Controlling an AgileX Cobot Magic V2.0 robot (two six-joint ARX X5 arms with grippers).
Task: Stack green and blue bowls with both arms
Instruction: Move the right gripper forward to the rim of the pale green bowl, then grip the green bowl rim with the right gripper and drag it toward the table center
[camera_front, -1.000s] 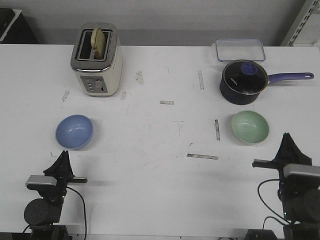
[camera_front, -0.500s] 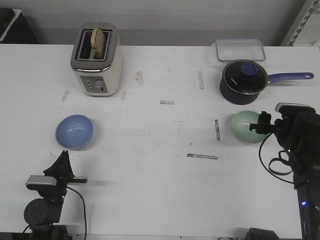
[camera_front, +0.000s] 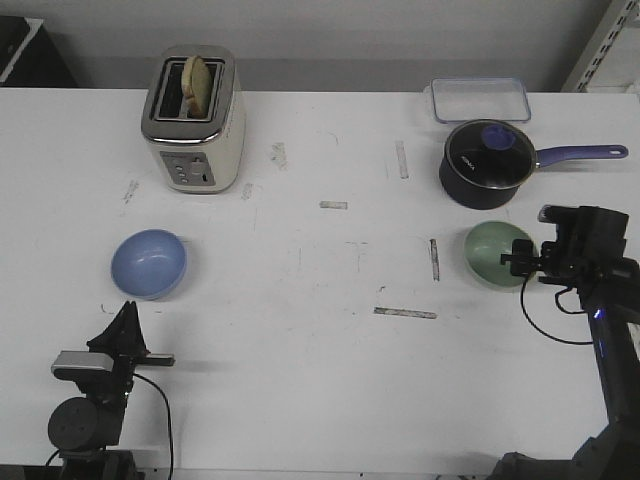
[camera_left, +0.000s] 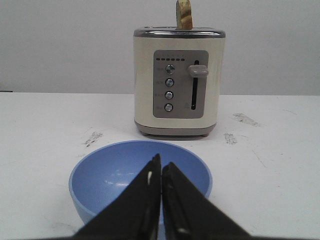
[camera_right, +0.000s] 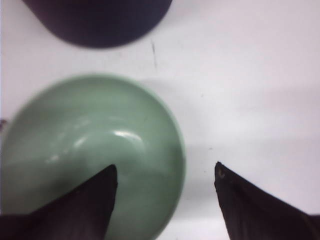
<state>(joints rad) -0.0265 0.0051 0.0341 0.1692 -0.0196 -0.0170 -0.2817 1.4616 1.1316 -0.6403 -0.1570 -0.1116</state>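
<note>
While upright — mouth up — green bowl (camera_right: 92, 150) sits between right pincer (camera_right: 165, 175) tips.

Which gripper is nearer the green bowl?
Right. The right gripper is open, straddling the green bowl at its rim, one finger over its inside. The left gripper is shut, far across the table in front of the blue bowl.

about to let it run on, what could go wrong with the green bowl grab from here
1. The right tool is open astride the green bowl's rim, one finger inside, one outside; closing on the glossy rim could tip the bowl or let it slip.
2. The navy saucepan sits close behind the bowl; a forward push could knock them together.
</note>
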